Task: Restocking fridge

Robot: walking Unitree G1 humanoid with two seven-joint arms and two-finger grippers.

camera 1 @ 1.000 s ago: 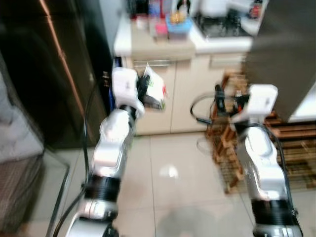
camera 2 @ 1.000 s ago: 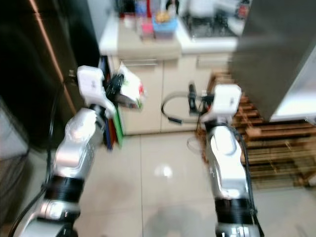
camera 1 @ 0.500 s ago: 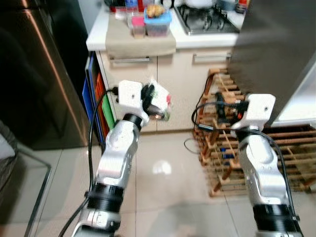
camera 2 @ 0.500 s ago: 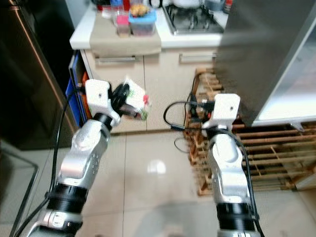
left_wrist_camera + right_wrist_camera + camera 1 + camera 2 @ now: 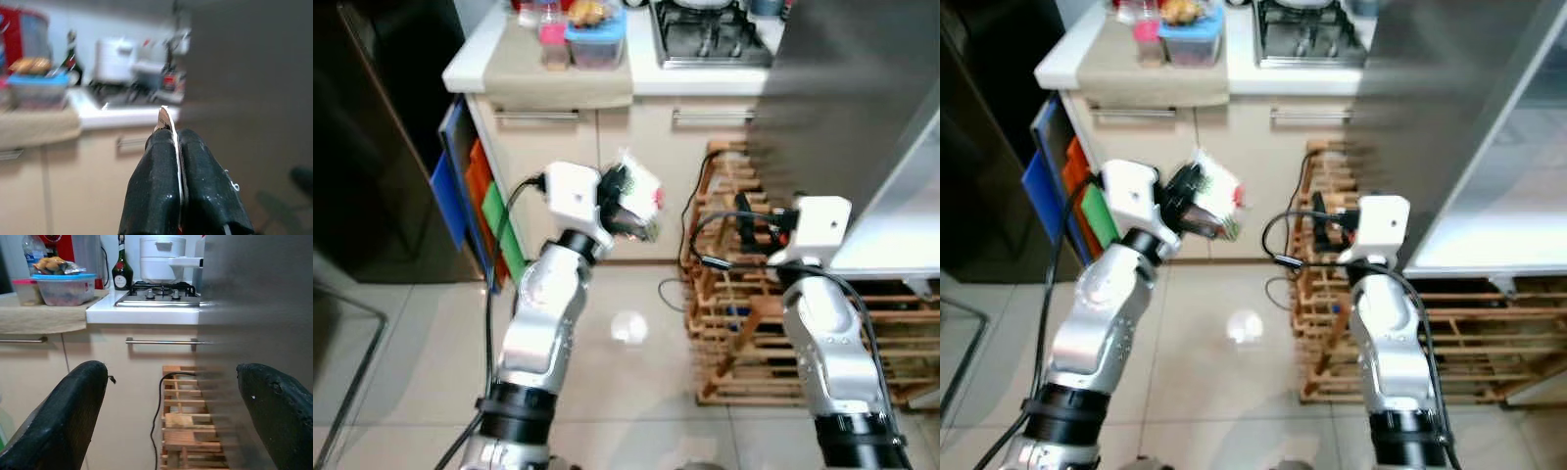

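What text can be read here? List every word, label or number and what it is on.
None can be read.
Packet in the left claw: red and green print, too blurred.
Bottle on the counter: label too small.
Red box: no legible marking.

The packet (image 5: 639,192) print was too blurred to read; the left gripper (image 5: 174,142) hid its lower part.

Pale tiled floor (image 5: 401,372), cream cabinets (image 5: 607,147), wooden rack (image 5: 744,323)
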